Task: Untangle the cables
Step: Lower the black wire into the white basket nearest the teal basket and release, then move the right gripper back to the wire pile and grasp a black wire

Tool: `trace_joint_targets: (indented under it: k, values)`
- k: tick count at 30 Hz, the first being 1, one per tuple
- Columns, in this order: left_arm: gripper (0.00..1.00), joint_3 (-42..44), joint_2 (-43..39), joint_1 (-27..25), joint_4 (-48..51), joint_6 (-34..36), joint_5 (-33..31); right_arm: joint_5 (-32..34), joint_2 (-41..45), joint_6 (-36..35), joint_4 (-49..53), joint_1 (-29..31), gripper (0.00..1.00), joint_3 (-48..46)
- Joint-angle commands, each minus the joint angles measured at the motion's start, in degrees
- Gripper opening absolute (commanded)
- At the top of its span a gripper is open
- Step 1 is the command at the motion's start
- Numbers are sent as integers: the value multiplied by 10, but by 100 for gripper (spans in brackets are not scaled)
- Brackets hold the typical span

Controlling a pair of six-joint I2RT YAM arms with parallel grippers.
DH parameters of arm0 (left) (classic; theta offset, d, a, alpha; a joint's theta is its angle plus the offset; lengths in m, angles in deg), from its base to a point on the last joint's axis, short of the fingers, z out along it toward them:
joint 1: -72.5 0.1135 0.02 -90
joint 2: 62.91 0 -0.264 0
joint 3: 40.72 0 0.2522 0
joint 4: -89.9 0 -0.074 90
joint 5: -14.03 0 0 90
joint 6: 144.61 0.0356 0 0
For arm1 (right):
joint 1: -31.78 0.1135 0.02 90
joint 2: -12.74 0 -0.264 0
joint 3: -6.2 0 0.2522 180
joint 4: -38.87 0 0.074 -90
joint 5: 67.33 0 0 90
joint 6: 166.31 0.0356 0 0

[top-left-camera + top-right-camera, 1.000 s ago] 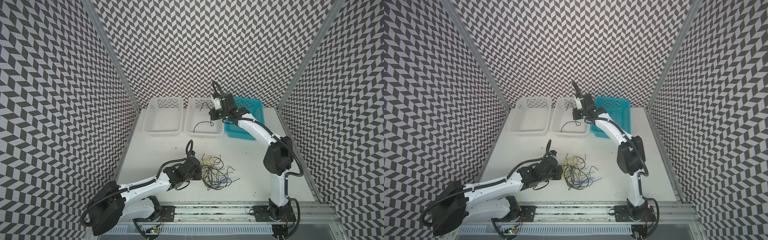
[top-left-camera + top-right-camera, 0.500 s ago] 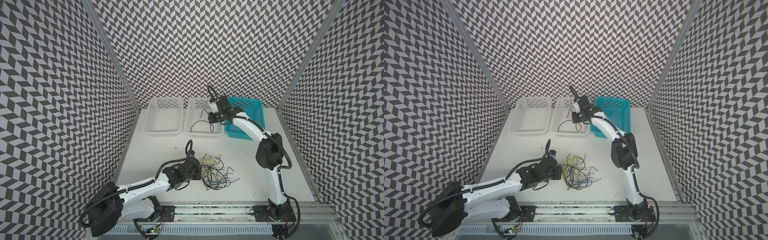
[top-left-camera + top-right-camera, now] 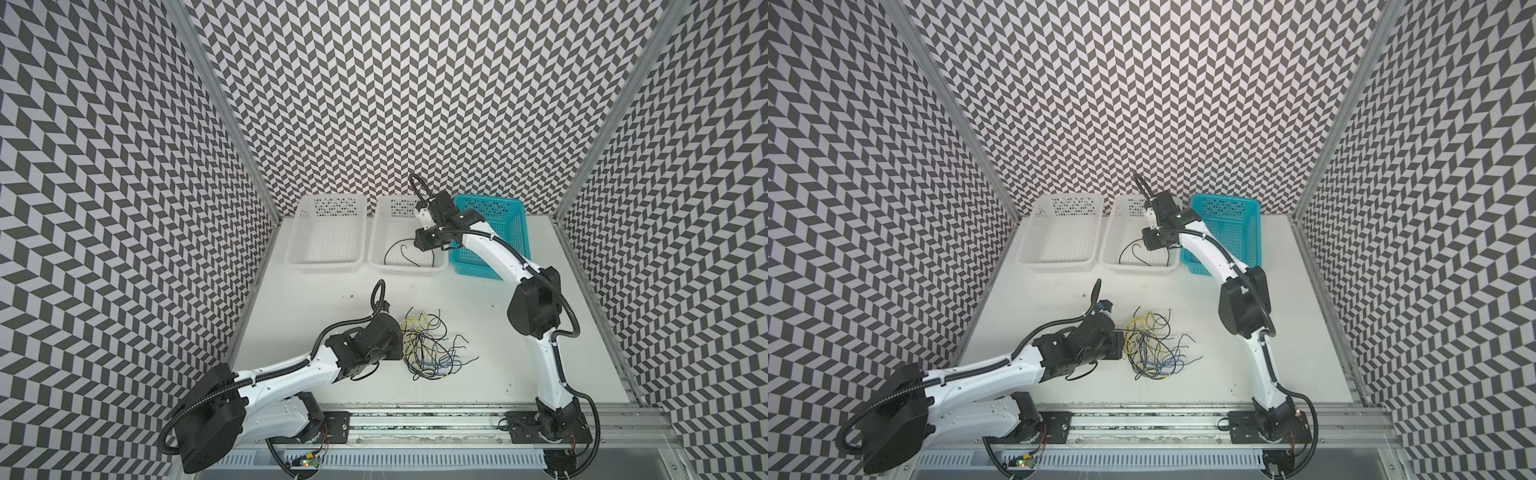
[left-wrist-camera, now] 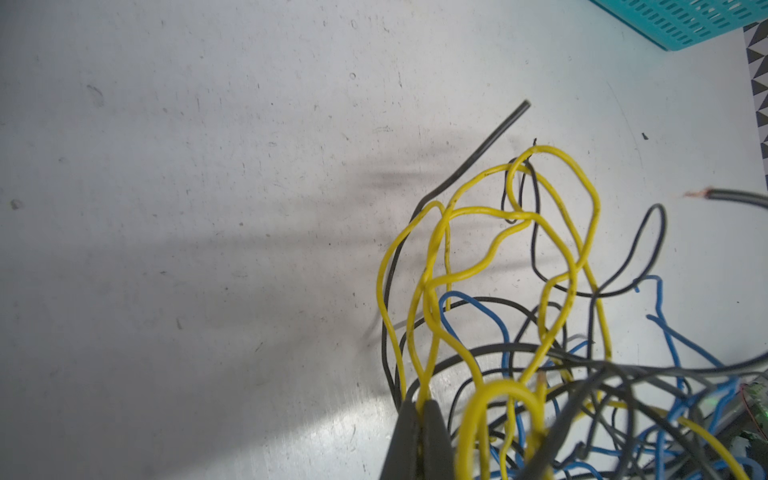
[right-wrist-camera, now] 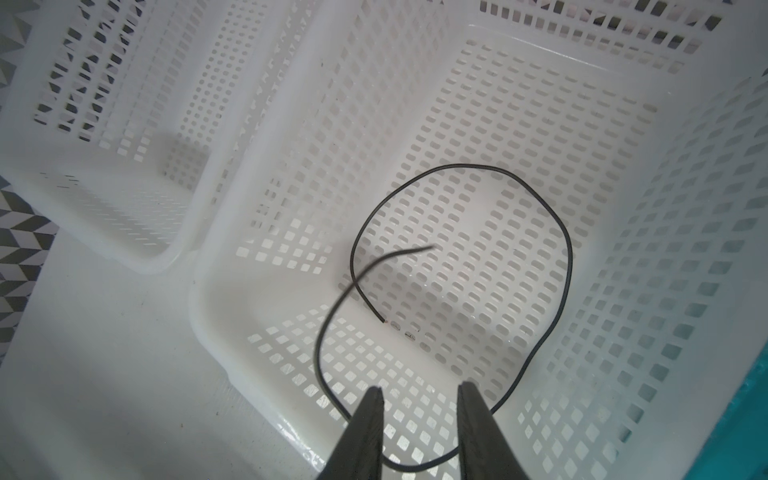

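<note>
The cables (image 3: 432, 349) lie as a tangle of thin black, yellow and blue wires on the white table, seen in both top views (image 3: 1154, 349). My left gripper (image 4: 422, 409) touches the tangle's left edge and is shut on a yellow cable (image 4: 428, 291). Over the middle white basket (image 3: 409, 270) my right gripper (image 5: 421, 390) is open. One black cable (image 5: 565, 249) loops on the basket floor below it, and part of the loop runs under and between the open fingers. I cannot tell whether it touches them.
An empty white basket (image 3: 324, 266) stands left of the middle one and a teal basket (image 3: 507, 216) to its right, under the right forearm. All three are at the back of the table. Patterned walls enclose the table on three sides.
My right gripper has shifted left over the middle basket and opened, and the black cable it held now lies in the basket. The left arm has stayed still.
</note>
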Motion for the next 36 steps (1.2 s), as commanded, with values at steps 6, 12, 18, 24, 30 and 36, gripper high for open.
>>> trace_joint_targets:
  k: [6, 12, 18, 24, 30, 36]
  values:
    - [0, -5, 4, -3, 2, -3, -14, -8, 94, 2, 49, 5, 40, 15]
    - [0, -14, 5, -3, -1, -3, -8, -56, 255, 17, 2, 38, 46, -139]
    - [0, -25, -4, -4, -2, -3, 3, -76, 467, 49, -144, 77, 53, -433]
    - [0, -35, -23, -4, -4, 4, 14, -87, 608, 85, -207, 119, 54, -654]
    - [0, -20, -36, -4, -28, 17, 23, -25, 676, 124, -252, 137, 54, -801]
    - [0, -18, -45, -4, -32, 21, 23, -45, 676, 158, -291, 138, 51, -866]
